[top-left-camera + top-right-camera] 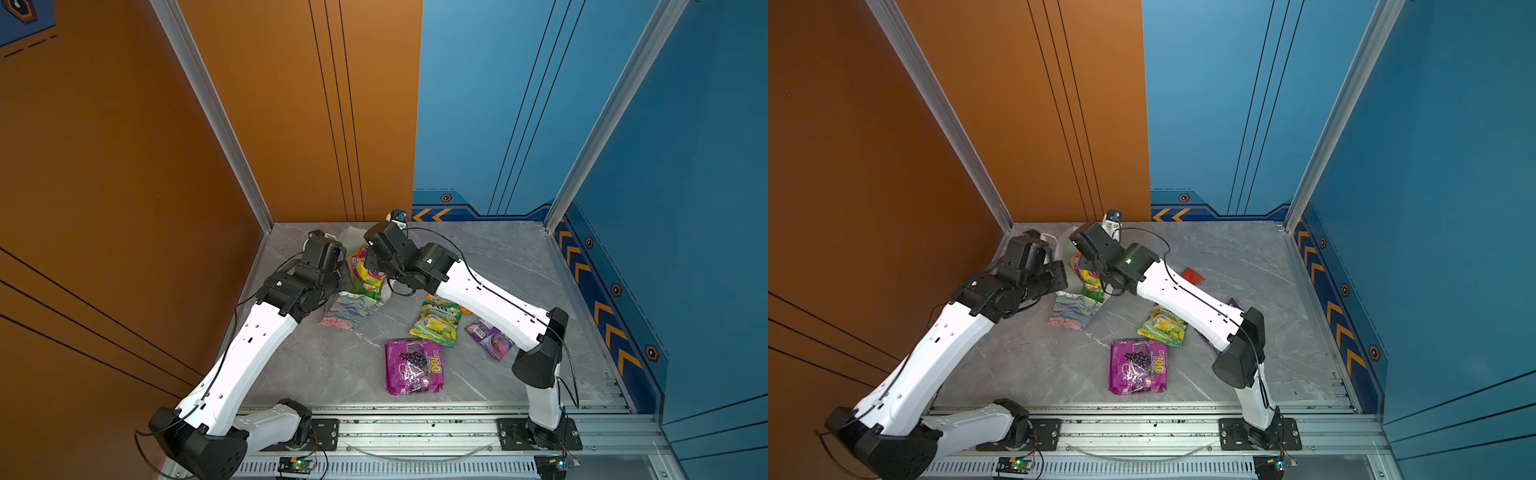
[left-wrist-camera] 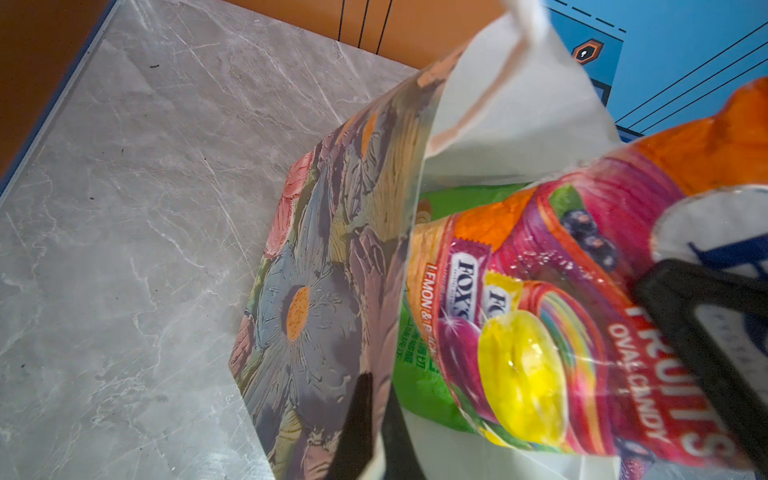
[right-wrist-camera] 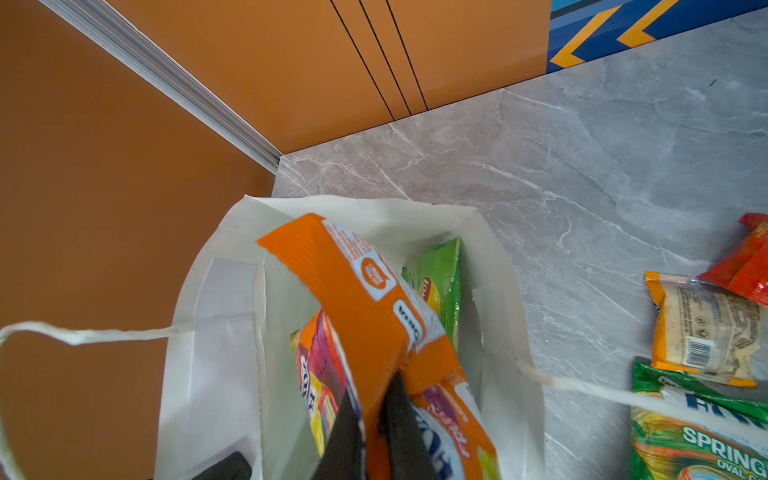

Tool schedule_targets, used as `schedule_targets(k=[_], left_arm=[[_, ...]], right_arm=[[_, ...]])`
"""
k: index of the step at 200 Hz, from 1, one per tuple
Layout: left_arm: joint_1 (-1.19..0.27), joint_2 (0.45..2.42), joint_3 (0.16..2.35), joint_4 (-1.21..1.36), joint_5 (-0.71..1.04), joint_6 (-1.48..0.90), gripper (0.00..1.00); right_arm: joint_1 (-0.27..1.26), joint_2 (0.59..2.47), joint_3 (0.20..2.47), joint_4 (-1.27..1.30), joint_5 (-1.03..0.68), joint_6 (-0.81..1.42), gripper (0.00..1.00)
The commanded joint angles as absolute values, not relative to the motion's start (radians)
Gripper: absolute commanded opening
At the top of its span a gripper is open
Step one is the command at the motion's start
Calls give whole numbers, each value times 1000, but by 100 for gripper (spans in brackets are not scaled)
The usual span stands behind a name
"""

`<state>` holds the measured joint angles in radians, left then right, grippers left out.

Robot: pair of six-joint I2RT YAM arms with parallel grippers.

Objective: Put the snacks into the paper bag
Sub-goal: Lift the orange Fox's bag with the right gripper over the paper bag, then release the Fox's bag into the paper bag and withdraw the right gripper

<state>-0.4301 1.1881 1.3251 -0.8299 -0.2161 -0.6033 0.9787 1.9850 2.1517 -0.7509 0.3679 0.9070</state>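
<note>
paper bag [image 1: 349,311]: far left of the grey marble table [image 1: 498,270], tucked near the orange wall corner. Mouth open, floral side facing the near edge.
left gripper [image 2: 376,432]: closed tight on the bag's left wall at the rim. One finger is on the floral outside, the other is inside against the white lining.
right gripper [image 3: 374,432]: pinched shut on the FOX'S packet [image 3: 353,291], nothing but wrapper between the fingers, right over the bag's mouth.
FOX'S packet: lower part is down past the rim, orange crimped end pokes up above it.
green packet [image 3: 440,282]: in the bag already, standing beside the FOX'S one.
cord handles [image 3: 83,336]: white loops, one flopping out on each side of the mouth.
grape packet [image 1: 413,365]: magenta, flat on the table, near edge, about the middle, well apart from the bag.
lemon packet [image 1: 436,324]: yellow-green, just beyond the grape one, a bit right.
purple packet [image 1: 490,338]: right of the lemon one, partly tucked under the right arm.
small orange packet [image 3: 706,328]: touching the lemon packet's far end.
small red packet [image 3: 748,257]: touching the orange one's far corner; pretty tiny in a top view [image 1: 1192,275].
</note>
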Motion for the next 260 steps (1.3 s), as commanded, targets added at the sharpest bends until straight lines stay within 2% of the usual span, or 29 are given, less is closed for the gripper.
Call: schedule_targets(k=[1, 33, 117, 153, 216, 260], left_arm=[[-420, 1167, 1314, -788, -176, -606, 0], [-416, 1177, 1313, -784, -162, -606, 0], [-384, 1178, 1310, -784, -140, -609, 0], [-383, 1178, 1304, -778, -135, -608, 0], [-384, 1177, 1304, -771, -127, -604, 0], [-382, 1175, 1301, -771, -127, -603, 0]], right_arm=[[998, 1992, 2194, -737, 426, 951, 0], [1017, 2024, 2191, -726, 494, 991, 0], [1031, 2054, 2105, -643, 500, 1086, 0], [1012, 2113, 2114, -624, 396, 1105, 0], [1004, 2147, 2102, -595, 340, 1133, 0], [1001, 2118, 2062, -571, 346, 1138, 10]])
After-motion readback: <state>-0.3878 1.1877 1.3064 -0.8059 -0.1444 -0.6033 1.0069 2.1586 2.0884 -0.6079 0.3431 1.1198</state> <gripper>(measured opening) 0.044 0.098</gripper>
